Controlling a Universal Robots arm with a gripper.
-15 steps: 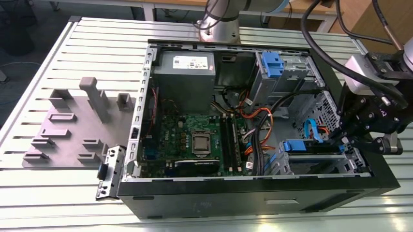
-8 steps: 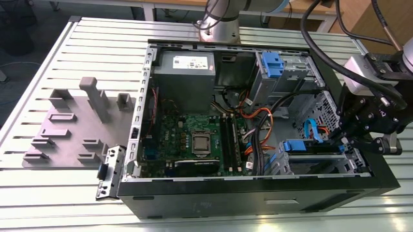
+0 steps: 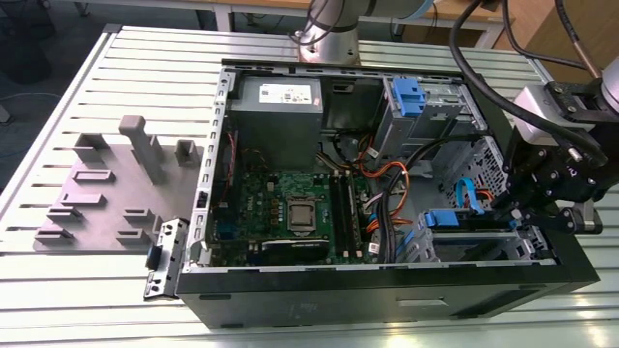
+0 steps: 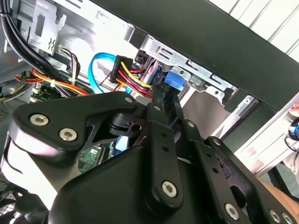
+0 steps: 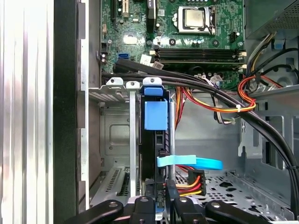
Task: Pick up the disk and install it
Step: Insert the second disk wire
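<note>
Slatted bench, open PC case (image 3: 387,290). My gripper (image 5: 161,198) pinches the disk (image 5: 155,140) edge-on in its bay, 6 o'clock of the motherboard (image 5: 187,32); I'd push straight along the rails.

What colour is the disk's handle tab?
Blue; the disk stands edge-on in the drive cage, clearest in the first wrist view.

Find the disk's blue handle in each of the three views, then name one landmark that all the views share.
Exterior view: the disk's blue handle sits at the lower drive cage, towards the exterior view's right.
Second wrist view: it is next to the red-and-yellow wires.
First wrist view: it lies between the motherboard and the light-blue cable.
Shared landmark: the light-blue cable beside it.
</note>
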